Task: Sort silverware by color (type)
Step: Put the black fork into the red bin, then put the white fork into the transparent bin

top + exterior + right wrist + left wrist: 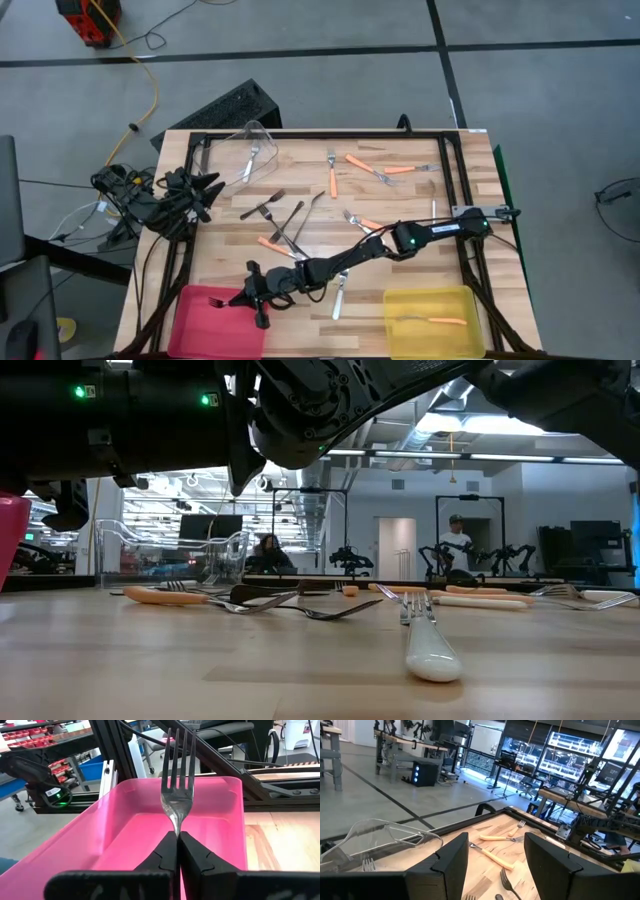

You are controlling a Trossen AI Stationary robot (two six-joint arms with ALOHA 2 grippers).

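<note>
The overhead camera looks straight down on the whole wooden desk [400,200] and the grey floor around it. A second camera sits at desk-top height, close to the nearest fork [425,635], facing level across the boards into the lab beyond. The left wrist camera looks past its own gripper [496,865] over the desk's far edge, the clear bin [375,840] near. The right wrist camera peers at close range into the pink bin [150,825], which the overhead view places toward 7 o'clock [215,320]. All four share the desk surface.
</note>
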